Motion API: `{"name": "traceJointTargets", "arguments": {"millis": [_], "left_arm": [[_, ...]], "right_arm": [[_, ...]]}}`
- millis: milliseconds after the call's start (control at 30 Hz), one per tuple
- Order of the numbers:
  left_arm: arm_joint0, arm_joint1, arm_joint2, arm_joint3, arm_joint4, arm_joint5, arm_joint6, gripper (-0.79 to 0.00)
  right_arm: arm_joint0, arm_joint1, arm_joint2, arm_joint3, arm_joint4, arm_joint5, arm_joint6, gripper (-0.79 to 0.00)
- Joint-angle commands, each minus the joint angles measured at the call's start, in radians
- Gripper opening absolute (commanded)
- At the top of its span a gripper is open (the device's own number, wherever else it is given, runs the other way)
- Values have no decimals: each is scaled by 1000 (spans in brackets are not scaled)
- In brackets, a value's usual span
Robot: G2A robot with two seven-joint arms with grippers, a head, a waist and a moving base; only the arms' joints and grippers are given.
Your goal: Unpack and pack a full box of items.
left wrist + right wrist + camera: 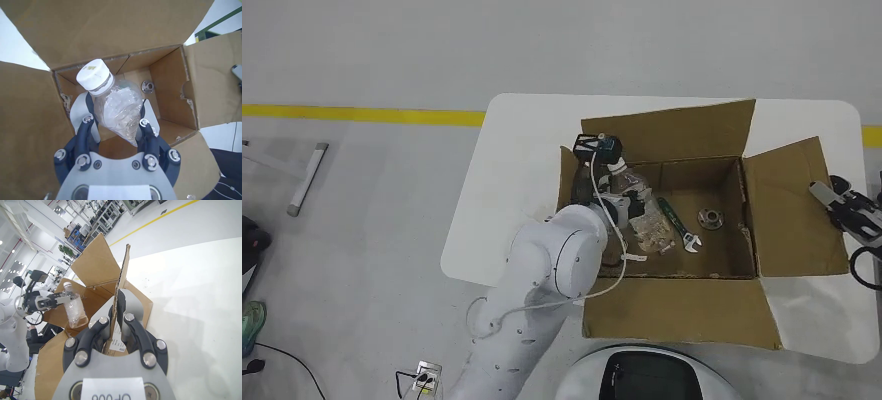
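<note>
Holding bottle (118, 113) in L hand (115, 115) over open box (170, 94); R hand (116, 307) clamped on flap (123, 272).

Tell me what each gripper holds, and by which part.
Left gripper: the clear plastic bottle, by its upper body. Right gripper: the cardboard box's side flap, by its outer edge.

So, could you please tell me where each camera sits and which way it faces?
Top view: above the arms, facing down at the table and open box; the left arm shows.
Left wrist view: on the left wrist, facing into the box; left gripper shut on the bottle.
Right wrist view: on the right wrist, facing along the flap; right gripper shut on it.
Shared: all three show the bottle.
</note>
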State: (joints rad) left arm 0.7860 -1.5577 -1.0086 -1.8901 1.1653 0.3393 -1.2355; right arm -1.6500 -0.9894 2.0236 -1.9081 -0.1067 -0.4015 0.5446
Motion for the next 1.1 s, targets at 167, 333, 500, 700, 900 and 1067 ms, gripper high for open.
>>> {"name": "traceJointTargets", "arguments": {"millis": [167,333,500,700,900,1067], "left_arm": [[7,10,-103,-101,-21,-25,8,-785],[17,17,-156,-136,-13,-53,16,-785],[28,26,-217,-140,18,-56,27,-785],[24,32,-292,-176,-4,-51,47,-785],[10,39,-349,-208,-29,-52,35,-785],[12,49,-396,-214,0,-68,30,-785]], "right_arm": [[6,1,16,15,-6,7,-4,-785],[13,2,26,24,-13,11,-3,-785],[15,3,29,29,-19,15,-5,-785],[11,3,30,30,-29,14,-8,-785],[10,3,29,27,-35,17,-7,-785],[11,3,25,22,-40,19,-5,-785]]}}
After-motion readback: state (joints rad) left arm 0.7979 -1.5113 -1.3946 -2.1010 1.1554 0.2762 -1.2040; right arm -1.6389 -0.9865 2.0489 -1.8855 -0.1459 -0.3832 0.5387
